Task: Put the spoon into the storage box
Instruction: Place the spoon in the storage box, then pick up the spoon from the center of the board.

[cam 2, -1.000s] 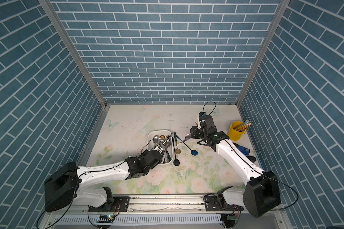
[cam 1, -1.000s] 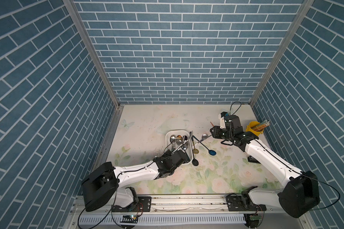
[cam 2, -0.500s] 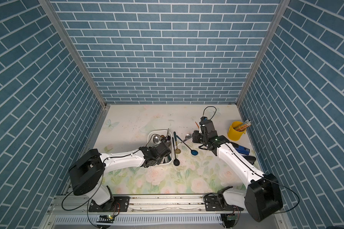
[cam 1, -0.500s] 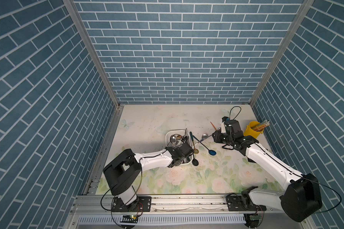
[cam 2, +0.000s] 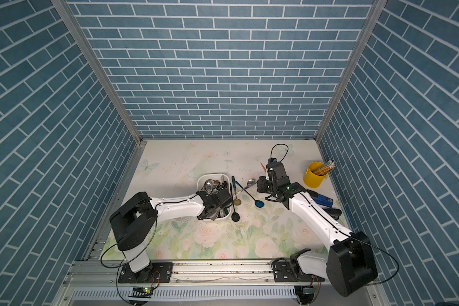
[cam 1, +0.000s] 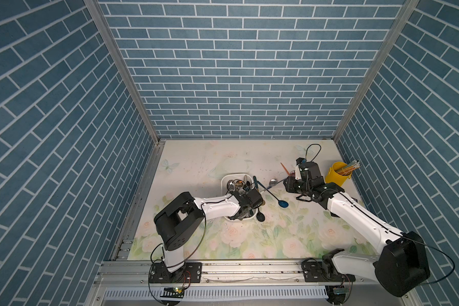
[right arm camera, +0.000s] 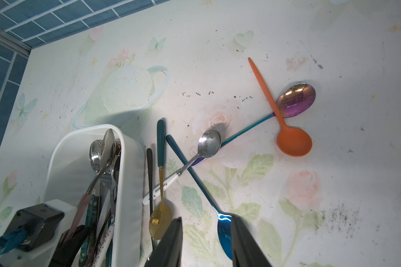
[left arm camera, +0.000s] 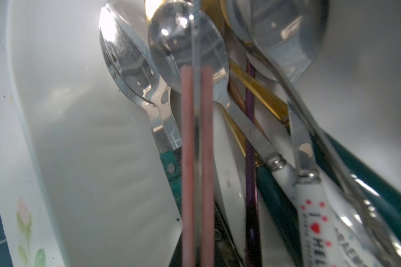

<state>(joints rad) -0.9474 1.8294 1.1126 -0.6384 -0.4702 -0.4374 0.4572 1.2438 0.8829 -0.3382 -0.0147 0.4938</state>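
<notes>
The white storage box [cam 1: 233, 175] [right arm camera: 130, 175] stands mid-table with several spoons in it. My left gripper [cam 1: 245, 206] reaches into the box's near end. It is shut on a pink-handled spoon [left arm camera: 186, 161], whose steel bowl lies among the other spoons in the box. My right gripper [right arm camera: 206, 242] [cam 1: 289, 185] hovers open over the table to the right of the box, nothing between its fingers. Close to its fingers lie a blue spoon [right arm camera: 225, 231] and a gold spoon [right arm camera: 160, 222].
More spoons lie loose beside the box: a white-handled steel one [right arm camera: 208, 143], a black one [cam 1: 260, 216], an orange one [right arm camera: 293, 141] and an iridescent one [right arm camera: 296, 100]. A yellow cup of pencils [cam 1: 338, 177] stands at the right wall, with a blue stapler [cam 2: 322, 200] near it.
My left arm lowered its gripper into the box, still shut. My right gripper drifted slightly toward the front, staying open.
</notes>
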